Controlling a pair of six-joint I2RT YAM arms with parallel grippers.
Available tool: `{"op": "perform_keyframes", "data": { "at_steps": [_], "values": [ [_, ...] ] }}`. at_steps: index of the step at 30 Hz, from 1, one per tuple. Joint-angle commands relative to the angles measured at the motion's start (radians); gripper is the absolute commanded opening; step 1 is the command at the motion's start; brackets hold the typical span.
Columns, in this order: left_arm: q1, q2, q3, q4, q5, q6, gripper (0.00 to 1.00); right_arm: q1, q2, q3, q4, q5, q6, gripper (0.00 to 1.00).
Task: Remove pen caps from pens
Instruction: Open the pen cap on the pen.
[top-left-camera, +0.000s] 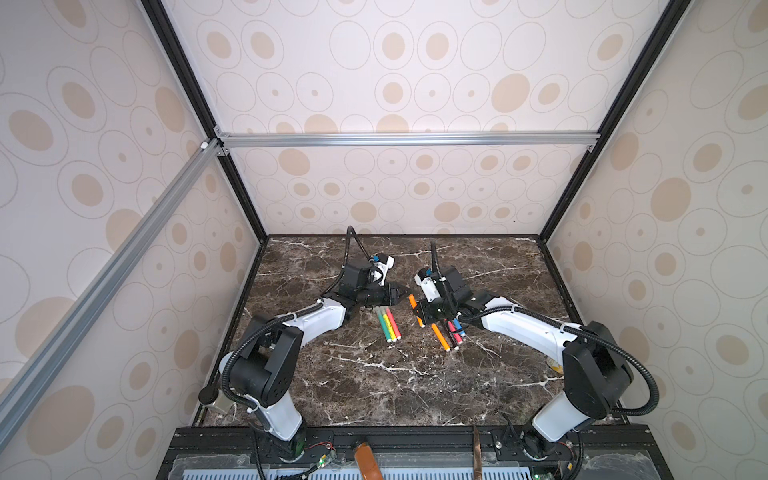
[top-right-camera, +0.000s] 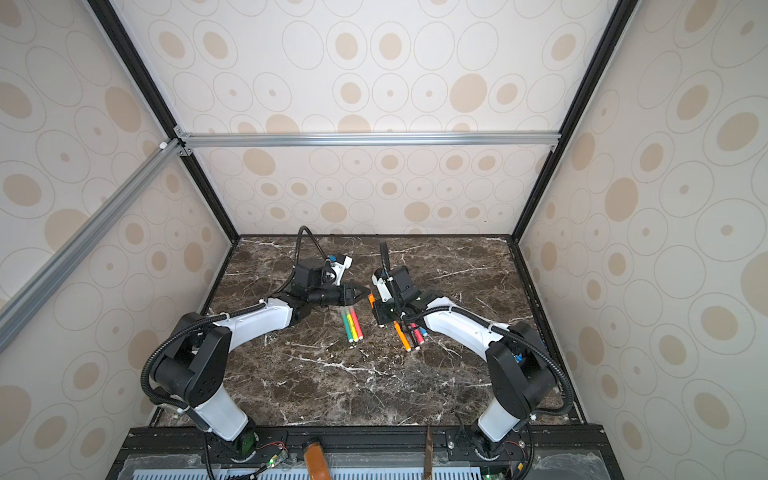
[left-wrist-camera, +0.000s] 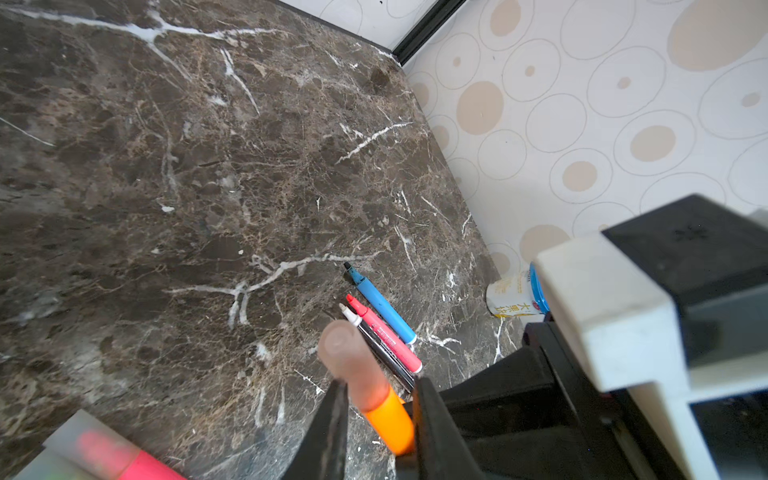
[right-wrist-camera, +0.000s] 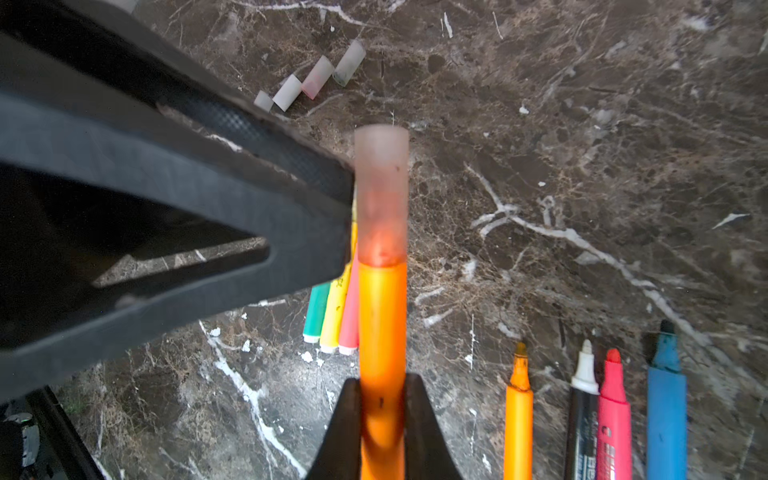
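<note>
Right fingers (right-wrist-camera: 343, 419) are clamped on the barrel of an orange pen (right-wrist-camera: 382, 324), holding it over the dark, white-veined marble worktop (right-wrist-camera: 582, 166). Left fingers (left-wrist-camera: 332, 428) are part open around that pen's cap (right-wrist-camera: 381, 187), down near where it meets the barrel. The cap is a stubby translucent tube, grey-pink and tinged orange at its base, and it sits fully on the pen.

Just beyond the held pen, three capped pens (right-wrist-camera: 334, 316) lie side by side and touching. They are green, yellow and pink, each with a small white end plug. Their capped ends show as pale tips in both top views.

On the right arm's side, four uncapped pens (right-wrist-camera: 614, 415) lie in a row with their tips bare. These are orange, black with a white tip, red and blue.

Farther out, four loose caps (right-wrist-camera: 317, 77) lie in a slanted row close together, one whiter and one pink-tinged.
</note>
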Motion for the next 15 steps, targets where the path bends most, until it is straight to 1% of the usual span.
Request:
{"op": "perform_keyframes", "data": {
  "at_steps": [1,11,13,15],
  "values": [
    [-0.008,0.021,0.047,0.068,0.030,-0.034,0.28,0.005,-0.031,-0.017,0.044,-0.033,0.001,0.00],
    [-0.010,0.066,0.084,0.063,0.023,-0.040,0.29,0.005,-0.073,-0.062,0.100,-0.028,0.007,0.00],
    [-0.010,0.073,0.089,0.063,0.022,-0.042,0.30,0.004,-0.077,-0.066,0.102,-0.028,0.008,0.00],
    [-0.012,0.080,0.092,0.068,0.022,-0.045,0.34,0.004,-0.078,-0.070,0.103,-0.028,0.009,0.00]
  ]
}}
